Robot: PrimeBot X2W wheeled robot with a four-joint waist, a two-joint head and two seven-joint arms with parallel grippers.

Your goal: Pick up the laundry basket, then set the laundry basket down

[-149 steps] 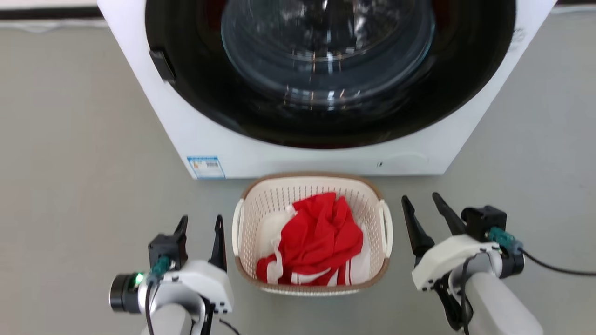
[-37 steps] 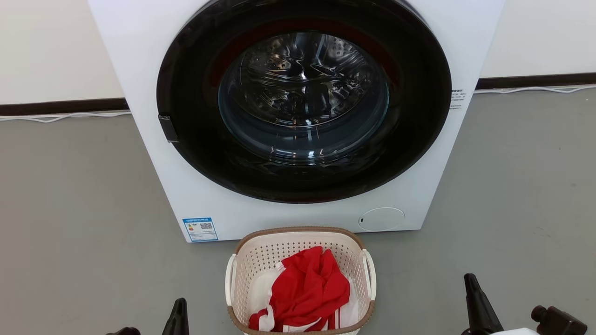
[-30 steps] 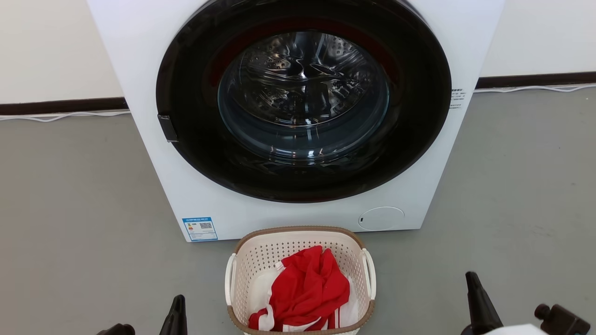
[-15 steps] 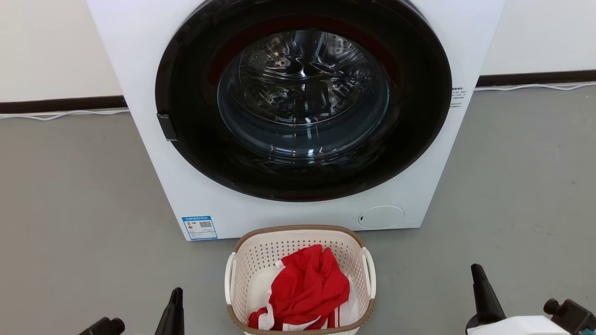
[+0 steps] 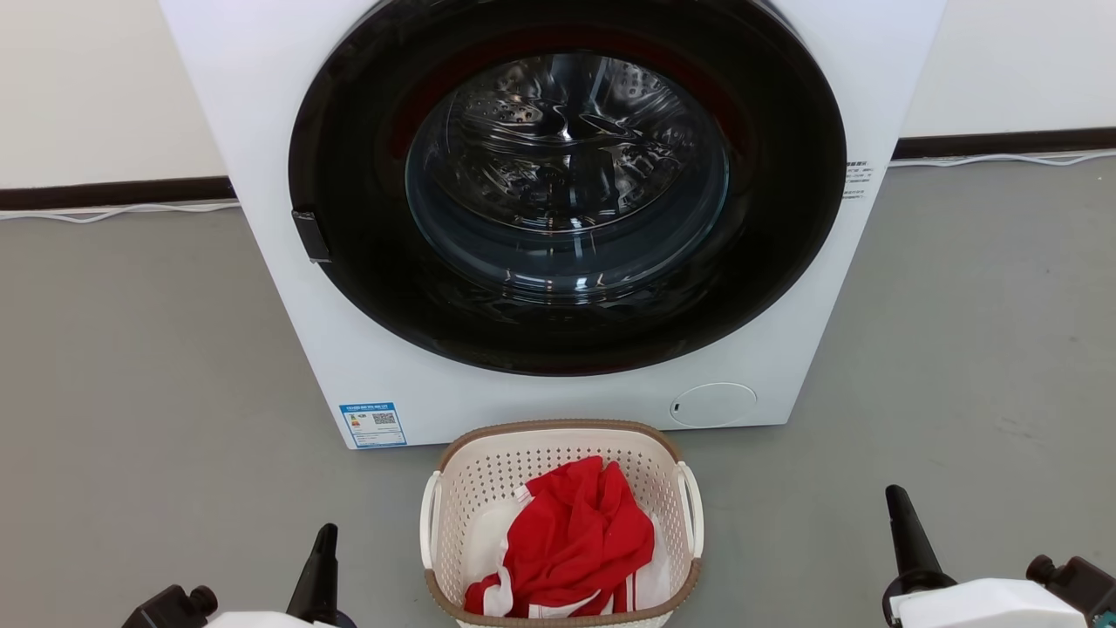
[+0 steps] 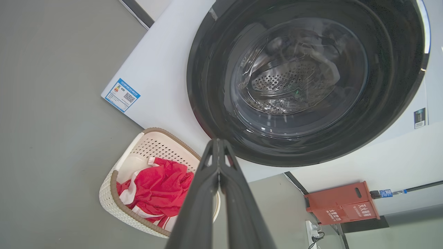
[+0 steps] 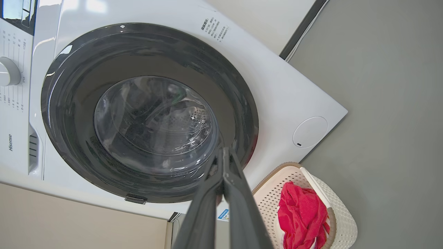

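The laundry basket, cream-white with a brown rim and white side handles, stands on the grey floor right in front of the washing machine. A crumpled red and white garment lies in it. My left gripper hangs to the basket's left, apart from it, with its fingers pressed together and nothing held. My right gripper is farther off on the right, also shut and empty. The left wrist view shows the basket beside the left gripper. The right wrist view has the basket right of the right gripper.
The white washing machine with its round dark glass door rises just behind the basket. A white cable runs along the wall base. An orange-red box and a power strip sit beside the machine.
Five seconds ago both grippers stood open close beside the basket; now they are shut and wider apart. The camera has risen. Over the last second both grippers crept upward in the head view.
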